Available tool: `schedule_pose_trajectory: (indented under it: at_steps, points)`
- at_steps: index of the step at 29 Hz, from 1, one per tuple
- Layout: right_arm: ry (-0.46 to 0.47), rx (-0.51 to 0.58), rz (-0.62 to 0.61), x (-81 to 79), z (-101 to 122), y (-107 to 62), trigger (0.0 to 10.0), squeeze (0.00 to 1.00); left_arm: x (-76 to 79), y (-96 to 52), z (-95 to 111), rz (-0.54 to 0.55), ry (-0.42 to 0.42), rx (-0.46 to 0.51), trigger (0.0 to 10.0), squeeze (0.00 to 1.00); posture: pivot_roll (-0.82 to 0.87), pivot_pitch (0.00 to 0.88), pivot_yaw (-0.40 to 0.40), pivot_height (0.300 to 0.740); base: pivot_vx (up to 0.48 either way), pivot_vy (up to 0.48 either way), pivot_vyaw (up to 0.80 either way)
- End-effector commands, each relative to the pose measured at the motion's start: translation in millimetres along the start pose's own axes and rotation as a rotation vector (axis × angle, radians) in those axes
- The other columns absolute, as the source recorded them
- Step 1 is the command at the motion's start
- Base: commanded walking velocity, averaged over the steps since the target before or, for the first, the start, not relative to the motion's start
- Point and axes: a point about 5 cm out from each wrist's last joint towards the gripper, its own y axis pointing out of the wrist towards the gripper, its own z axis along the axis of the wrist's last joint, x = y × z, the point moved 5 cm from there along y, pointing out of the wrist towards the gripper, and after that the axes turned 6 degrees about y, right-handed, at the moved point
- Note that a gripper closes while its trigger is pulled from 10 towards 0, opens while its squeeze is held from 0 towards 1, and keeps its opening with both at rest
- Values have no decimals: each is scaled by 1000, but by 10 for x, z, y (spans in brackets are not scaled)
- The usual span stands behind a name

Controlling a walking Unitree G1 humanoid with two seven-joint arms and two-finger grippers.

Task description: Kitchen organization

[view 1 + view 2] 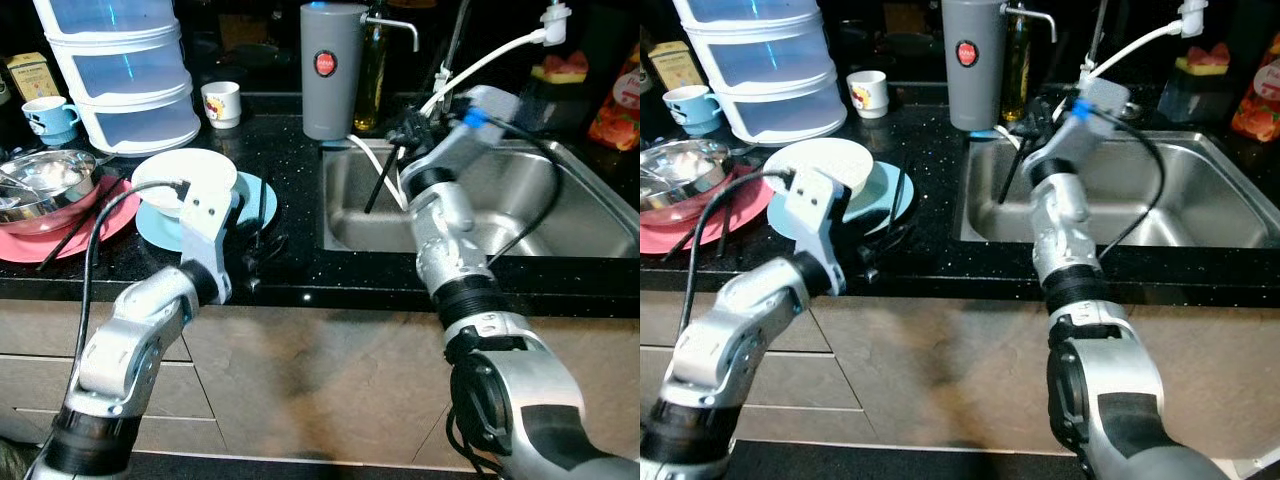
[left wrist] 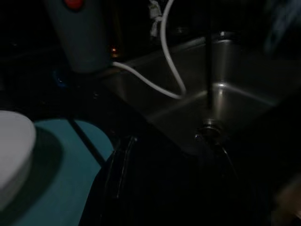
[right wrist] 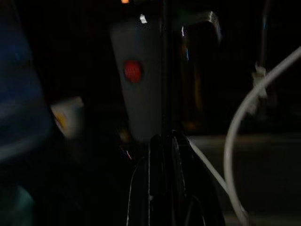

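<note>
One chopstick (image 1: 383, 181), seemingly pinched, over sink (image 1: 560, 215) edge.

Round red label on grey canister (image 1: 326, 64), lettering too small to read

Counts from my head cameras:

- One sink (image 1: 590, 215), steel.
- One grey canister (image 1: 332, 70) with a red badge.
- One oil bottle (image 1: 373, 75) behind it.
- Two mugs: a white one (image 1: 222, 103), a blue one (image 1: 50, 116).
- One stack of clear tubs (image 1: 125, 65); I count three tiers.
- Two plates: teal (image 1: 255, 195), pink (image 1: 110, 222); a white bowl on the teal one.
- One steel bowl (image 1: 45, 185) on the pink one.
- One white hose (image 1: 480, 65).
- Loose black chopsticks: one (image 1: 262, 200) on the teal plate, at least one (image 1: 75, 232) on the pink; the rest I cannot count.
</note>
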Motion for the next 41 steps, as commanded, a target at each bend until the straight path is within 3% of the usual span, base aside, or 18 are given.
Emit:
schedule_pose_trajectory:
  at_steps: [1, 6, 12, 15, 20, 23, 33, 41]
  points:
    - [-84, -27, 1, -35, -68, 2, 10000, 0, -25, 55, 13, -6, 10, -3, 10000, 0, 182, 164, 57, 740, 0, 0, 0]
    - [-172, -142, 56, -118, -326, -67, 10000, 0, -84, 194, 120, -60, 18, -3, 10000, 0, 180, 189, 67, 740, 0, 0, 0]
    - [-307, -254, 27, -26, -580, -177, 10000, 0, -57, 275, 135, -139, 34, -11, 10000, 0, 181, 205, 76, 740, 0, 0, 0]
    - [-327, -269, 22, -9, -605, -188, 10000, 0, -24, 282, 143, -164, 23, -8, 10000, 0, 182, 208, 77, 740, 0, 0, 0]
    - [-401, -313, -14, 96, -640, -194, 10000, 0, 167, 262, 83, -301, 15, -50, 10000, 0, 179, 207, 76, 740, 0, 0, 0]
    - [-422, -310, -22, 115, -624, -184, 10000, 0, 181, 261, 71, -318, 20, -55, 10000, 0, 178, 206, 75, 740, 0, 0, 0]
    - [-463, -310, -48, 166, -589, -160, 10000, 0, -17, 312, 153, -242, 102, -34, 10000, 0, 182, 199, 74, 740, 0, 0, 0]
    - [-467, -331, -49, 182, -610, -167, 10000, 0, -30, 326, 237, -261, 103, -20, 10000, 0, 182, 193, 76, 740, 0, 0, 0]
